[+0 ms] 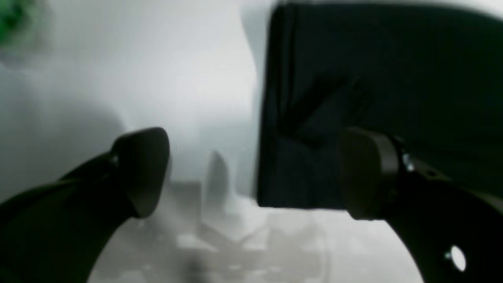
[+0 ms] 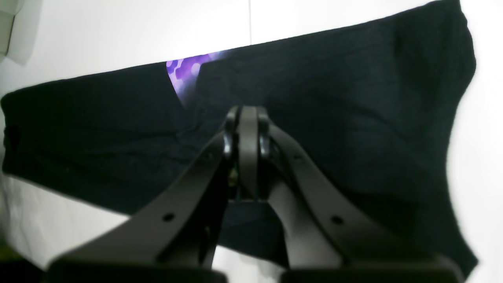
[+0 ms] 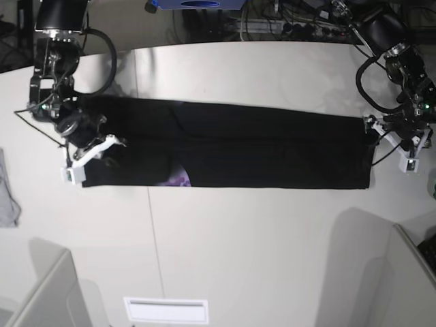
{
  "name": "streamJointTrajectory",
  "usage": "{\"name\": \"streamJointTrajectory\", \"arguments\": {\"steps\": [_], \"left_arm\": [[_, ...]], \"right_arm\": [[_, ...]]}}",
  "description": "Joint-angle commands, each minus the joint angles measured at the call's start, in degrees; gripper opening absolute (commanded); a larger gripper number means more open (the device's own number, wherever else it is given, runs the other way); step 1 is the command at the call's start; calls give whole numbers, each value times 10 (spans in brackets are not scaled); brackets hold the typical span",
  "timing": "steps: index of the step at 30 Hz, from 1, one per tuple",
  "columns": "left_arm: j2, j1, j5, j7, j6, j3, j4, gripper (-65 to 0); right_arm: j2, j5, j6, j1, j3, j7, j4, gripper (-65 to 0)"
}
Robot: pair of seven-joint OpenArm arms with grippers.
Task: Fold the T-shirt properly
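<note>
Across the middle of a pale table (image 3: 238, 245), the T-shirt (image 3: 231, 153) lay folded into a long, narrow black band that ran from one arm of the robot to the other. A small patch of purple print (image 3: 178, 179) peeked out along its near edge, toward the end where the right arm worked. In the right wrist view, that same purple patch (image 2: 184, 74) showed through a gap between two overlapping black layers of the T-shirt (image 2: 334, 98). The right gripper (image 2: 247, 118) hung over the cloth with its two fingers pressed flat together; whether any fabric was pinched between them could not be told. In the base view, the right gripper (image 3: 102, 146) sat over the band's end, on that view's left side. At the opposite end, the left gripper (image 3: 381, 133) stood at the short edge of the band. Its wrist view was blurred, yet the left gripper (image 1: 251, 173) plainly had its jaws spread wide, with nothing between them. One finger (image 1: 369, 173) overlapped the T-shirt's (image 1: 373, 78) squared black corner in that view, while the other hung over bare table (image 1: 157, 59). A thin seam (image 3: 146, 225) crossed the tabletop, and a small grey cloth (image 3: 7, 194) lay at the table's far left edge, well apart from the shirt.
</note>
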Motion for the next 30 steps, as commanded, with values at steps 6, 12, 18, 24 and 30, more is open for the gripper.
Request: {"name": "streamJointTrajectory", "arguments": {"steps": [6,12,18,24,30], "left_arm": [[2,-9,-17,-62,25,8,-36,0],[7,-14,-13,-80,28,10,-74,-2],[3,-14,-13,-89,28,28,-114,-33],[3,-12,-14,-90,28,25,-120,-515],[2,-10,-17,-119,28,24,-140,-650]], "right_arm": [[7,6,4,-4,-13,11,11,-650],[6,6,4,-7,-15,10,11,-650],[7,6,6,-19,-15,10,12,-650],[7,6,7,-34,-15,14,12,-650],[7,7,8,-61,-15,13,16,-650]]}}
